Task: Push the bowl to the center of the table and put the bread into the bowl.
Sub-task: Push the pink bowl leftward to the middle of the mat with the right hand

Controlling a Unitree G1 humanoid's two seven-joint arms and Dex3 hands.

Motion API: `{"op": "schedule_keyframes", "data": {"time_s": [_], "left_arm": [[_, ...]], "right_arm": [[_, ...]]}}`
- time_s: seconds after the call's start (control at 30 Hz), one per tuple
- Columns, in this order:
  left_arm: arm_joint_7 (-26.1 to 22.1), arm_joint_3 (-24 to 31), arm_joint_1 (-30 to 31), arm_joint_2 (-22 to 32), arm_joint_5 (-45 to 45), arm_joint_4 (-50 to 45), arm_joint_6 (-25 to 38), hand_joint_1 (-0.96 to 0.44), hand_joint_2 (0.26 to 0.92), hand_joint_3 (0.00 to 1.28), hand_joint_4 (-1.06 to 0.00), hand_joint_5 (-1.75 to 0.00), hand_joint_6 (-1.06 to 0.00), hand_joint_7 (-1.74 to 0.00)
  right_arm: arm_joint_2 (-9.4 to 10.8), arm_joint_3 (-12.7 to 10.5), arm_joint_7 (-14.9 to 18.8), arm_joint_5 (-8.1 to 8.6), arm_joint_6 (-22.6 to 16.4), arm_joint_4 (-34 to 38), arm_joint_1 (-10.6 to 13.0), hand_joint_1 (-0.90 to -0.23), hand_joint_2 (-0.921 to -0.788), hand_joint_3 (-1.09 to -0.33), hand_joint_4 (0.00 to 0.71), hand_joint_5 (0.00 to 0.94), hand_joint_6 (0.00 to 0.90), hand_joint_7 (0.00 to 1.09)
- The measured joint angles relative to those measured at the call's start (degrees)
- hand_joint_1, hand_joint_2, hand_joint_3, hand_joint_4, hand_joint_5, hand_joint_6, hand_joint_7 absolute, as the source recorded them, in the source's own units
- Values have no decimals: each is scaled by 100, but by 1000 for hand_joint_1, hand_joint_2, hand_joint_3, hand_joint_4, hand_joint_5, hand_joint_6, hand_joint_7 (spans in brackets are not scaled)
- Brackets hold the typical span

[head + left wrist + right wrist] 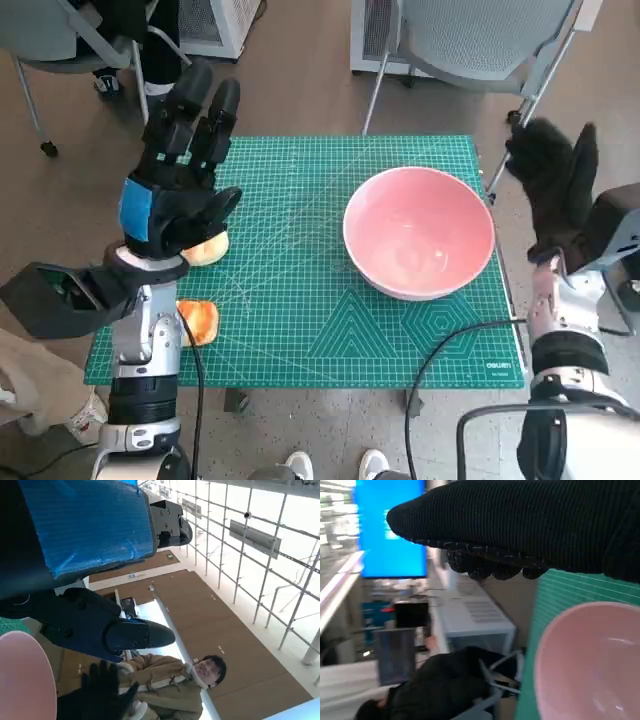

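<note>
The pink bowl point(419, 244) stands empty on the right half of the green cutting mat point(300, 310); its rim also shows in the left wrist view point(22, 680) and the right wrist view point(590, 665). Two pieces of bread lie at the mat's left side: one point(207, 249) just under my left hand, another point(199, 322) near the front left corner beside my forearm. My left hand point(180, 175) is raised above the left edge, fingers spread, holding nothing. My right hand point(553, 185) is lifted off the mat's right edge, beside the bowl, fingers apart and empty.
Chairs point(470, 40) stand behind the table at the back. A black cable point(440, 355) crosses the mat's front right corner. Feet point(335, 465) show at the table's front edge. A person in a tan jacket point(170, 685) is off to the right, seen in the left wrist view.
</note>
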Motion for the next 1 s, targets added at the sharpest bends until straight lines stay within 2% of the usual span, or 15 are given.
{"op": "schedule_keyframes", "data": {"time_s": [0.17, 0.3, 0.5, 0.73, 1.0], "left_arm": [[31, -1, 16, 9, 2, -20, 10, -540, 921, 341, -33, 0, 1, -348], [55, -4, 76, 29, 2, -138, 81, -538, 921, 346, -28, 0, 1, -345], [82, -3, 139, 69, 2, -295, 153, -536, 921, 352, -26, 0, 1, -342], [99, 9, 151, 118, 2, -328, 199, -534, 921, 357, -20, 0, 1, -340], [140, 9, 166, 134, 8, -351, 209, -533, 921, 360, -16, 0, 1, -338]], "right_arm": [[2, -33, -117, -18, 258, 52, 116, -650, -921, -882, 81, 12, 168, 90], [16, -40, -224, -93, 449, 78, 213, -672, -921, -851, 85, 9, 172, 78], [54, -76, -367, -118, 703, 108, 295, -648, -921, -841, 86, 6, 184, 72], [132, -128, -445, -163, 761, 107, 305, -633, -921, -836, 87, 4, 192, 66], [244, -192, -440, -169, 754, 103, 314, -664, -921, -815, 89, 3, 204, 60]]}}
